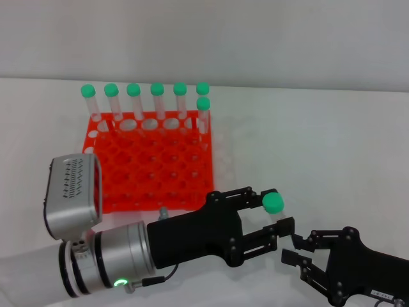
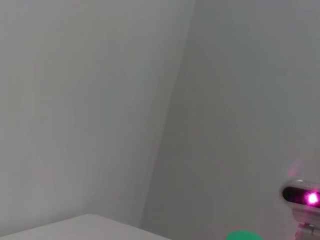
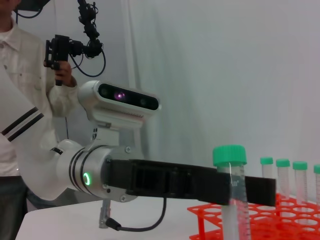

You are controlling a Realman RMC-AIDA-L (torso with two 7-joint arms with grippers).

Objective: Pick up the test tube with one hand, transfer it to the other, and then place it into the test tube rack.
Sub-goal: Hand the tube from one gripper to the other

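The white table [image 1: 319, 147] carries the test tube rack [image 1: 150, 166], a square orange-red grid of round holes. Seven green-capped tubes stand upright in it: six in the far row [image 1: 133, 102] and one [image 1: 203, 115] just in front of the row's right end, at the rack's right edge. The remaining holes hold nothing.

In front of the rack, the left gripper [image 1: 268, 220] reaches across from the left on its silver arm [image 1: 108, 256], its black fingers part open around the test tube [image 3: 232, 200]. The right wrist view shows the tube held upright, its green cap [image 1: 273, 202] above the fingers and clear body below.

The right gripper [image 1: 295, 251] sits at the lower right, just beside the left one, fingers nearly closed.
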